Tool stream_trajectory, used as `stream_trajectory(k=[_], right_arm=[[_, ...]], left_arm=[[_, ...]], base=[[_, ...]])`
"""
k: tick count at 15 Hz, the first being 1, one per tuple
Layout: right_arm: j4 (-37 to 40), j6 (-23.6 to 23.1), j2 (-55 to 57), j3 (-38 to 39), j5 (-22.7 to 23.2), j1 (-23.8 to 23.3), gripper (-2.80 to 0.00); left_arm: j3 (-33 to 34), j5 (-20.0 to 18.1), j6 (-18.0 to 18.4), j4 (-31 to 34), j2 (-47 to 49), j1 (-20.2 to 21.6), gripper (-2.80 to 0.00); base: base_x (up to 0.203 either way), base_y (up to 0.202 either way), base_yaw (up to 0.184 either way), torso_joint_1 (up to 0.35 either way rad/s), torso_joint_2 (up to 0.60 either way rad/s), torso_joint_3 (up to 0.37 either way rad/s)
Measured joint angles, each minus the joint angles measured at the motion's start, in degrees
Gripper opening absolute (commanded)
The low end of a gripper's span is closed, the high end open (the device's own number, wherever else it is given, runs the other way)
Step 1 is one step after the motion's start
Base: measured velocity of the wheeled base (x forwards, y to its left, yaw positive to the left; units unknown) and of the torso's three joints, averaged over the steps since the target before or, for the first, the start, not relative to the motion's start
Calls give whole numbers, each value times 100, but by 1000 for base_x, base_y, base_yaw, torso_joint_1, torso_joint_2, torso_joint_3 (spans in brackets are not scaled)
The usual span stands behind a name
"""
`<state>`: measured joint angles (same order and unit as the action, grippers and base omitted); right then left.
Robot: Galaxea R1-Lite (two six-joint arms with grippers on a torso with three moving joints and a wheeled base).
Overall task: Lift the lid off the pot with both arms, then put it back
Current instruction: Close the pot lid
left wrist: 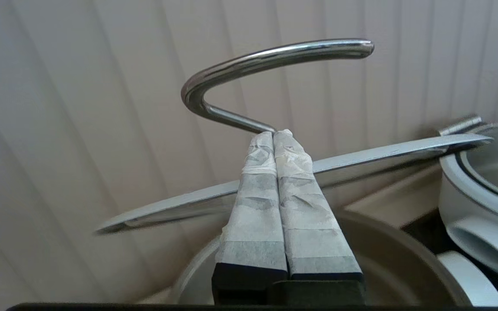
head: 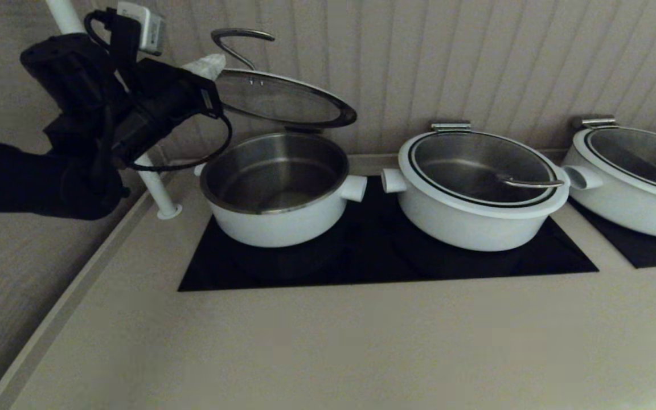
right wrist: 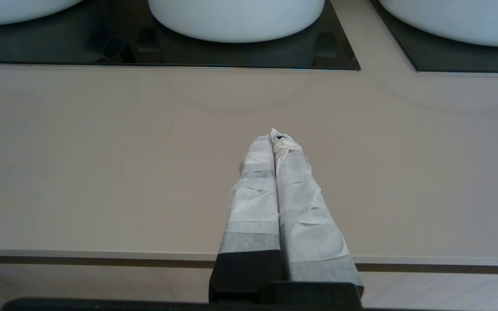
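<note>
We have the lid point(head: 282, 101) up: it stands tilted open above the pot point(head: 275, 191), its far edge down at the hinge point(head: 304, 130) and its near-left edge raised, so the steel inside of the pot lies bare. The pot sits on the left of the black hob point(head: 385, 267), with a second pot point(head: 479, 188) just to its right and a third point(head: 635, 176) further right, both with their lids on. By our reckoning the lifting half is done, or close to it, and what is left is to lower the lid back onto its rim and let go.

Our left gripper point(left wrist: 276, 134) is at the left side of the lid, short of the foot of the wire handle point(left wrist: 270, 54). Its two wrapped fingers point(left wrist: 255, 190) are pressed together with no gap showing between them, tips short of the lower leg of the handle where it meets the lid. The wire is neither pinched between the tips nor touched.

Our right gripper point(right wrist: 275, 136) takes no part just now. It hangs over the bare counter point(right wrist: 102, 164) on the near side of the hob, fingers closed together, holding nothing. So the lid is held up by one arm, not two.
</note>
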<state>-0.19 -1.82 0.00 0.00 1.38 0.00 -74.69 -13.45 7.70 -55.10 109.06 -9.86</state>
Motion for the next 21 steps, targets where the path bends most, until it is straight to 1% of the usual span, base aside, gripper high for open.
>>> stream_trajectory(k=[5,10,15,17,21], right_arm=[[3,2,0,0,0,-2,-280],[-2,-1,0,0,0,-2,-280],[0,1,0,0,0,-2,-280],[3,1,0,0,0,0,-280],[2,2,0,0,-1,0,-280]], left_arm=[[612,9,0,-181,-181,0,-280],[841,2,0,-249,-376,0,-280],[1594,9,17,-268,-645,39,-280],[1711,9,12,-278,-683,44,-280],[1742,6,12,-287,-647,46,-280]], base=[[0,0,0,0,0,0],[0,0,0,0,0,0],[0,0,0,0,0,0],[0,0,0,0,0,0],[0,0,0,0,0,0]])
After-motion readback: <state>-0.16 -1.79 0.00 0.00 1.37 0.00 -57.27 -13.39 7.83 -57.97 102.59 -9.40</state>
